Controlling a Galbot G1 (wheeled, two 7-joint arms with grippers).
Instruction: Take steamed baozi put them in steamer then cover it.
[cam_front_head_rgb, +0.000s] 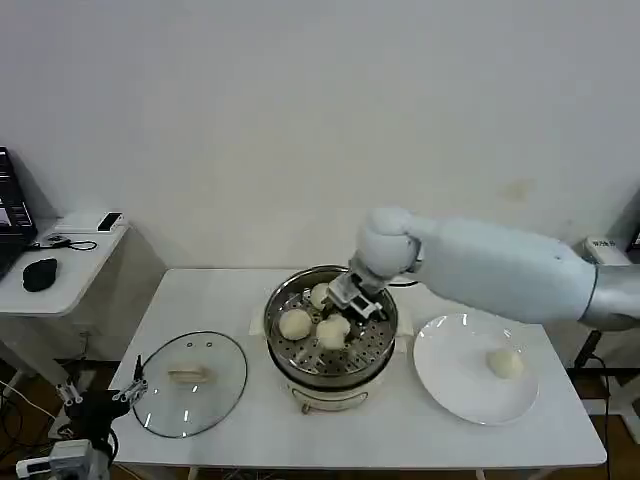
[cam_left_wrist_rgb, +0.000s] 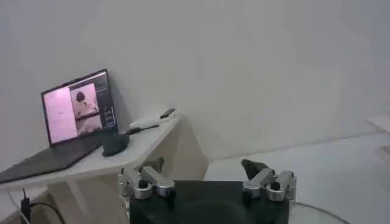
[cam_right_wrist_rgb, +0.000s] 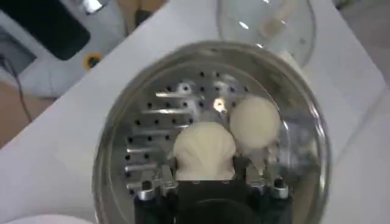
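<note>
A white plate (cam_front_head_rgb: 465, 385) sits at the lower right on the white table (cam_front_head_rgb: 200, 295). At far left, a side desk (cam_front_head_rgb: 70, 262) holds a black mouse (cam_front_head_rgb: 40, 273) and an open laptop (cam_left_wrist_rgb: 76, 112).

We see a white table (cam_front_head_rgb: 200, 300) bearing the cover (cam_front_head_rgb: 190, 382), the steamer (cam_front_head_rgb: 330, 372) (centre) and a white plate (cam_front_head_rgb: 450, 385).

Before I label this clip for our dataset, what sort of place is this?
Probably a lab or office test area, not a kitchen: a plain white table against a bare white wall, and a side desk with an open laptop and black mouse.
</note>
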